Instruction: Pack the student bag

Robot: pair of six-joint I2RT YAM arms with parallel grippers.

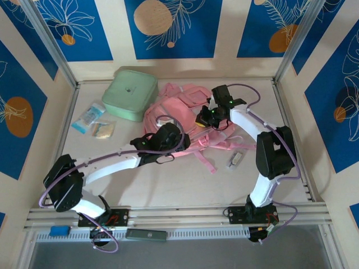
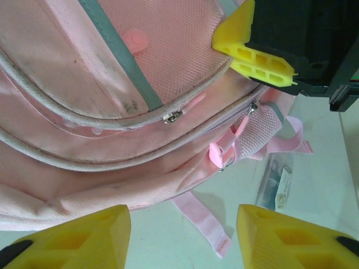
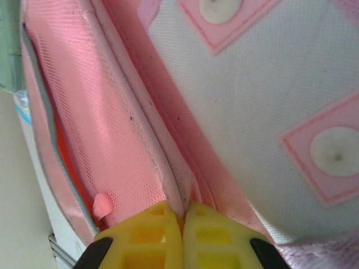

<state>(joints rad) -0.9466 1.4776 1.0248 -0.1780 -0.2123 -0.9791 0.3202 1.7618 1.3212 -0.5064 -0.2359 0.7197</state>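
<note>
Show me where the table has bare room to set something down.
Widest free patch: the near strip between the left arm and right arm, in front of the student bag straps. Also bare: the back right corner beyond the right arm. Crowded: back left, around the mint case and packets.

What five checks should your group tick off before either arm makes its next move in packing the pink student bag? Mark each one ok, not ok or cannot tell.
1. Right jaws shut on a seam of the student bag: ok.
2. Left jaws open, nothing between them: ok.
3. Pocket held wide enough for loading: cannot tell.
4. Mint green case packed: not ok, it lies on the table beside the bag.
5. Small packet packed: not ok, it lies on the table to the right of the bag.
</note>
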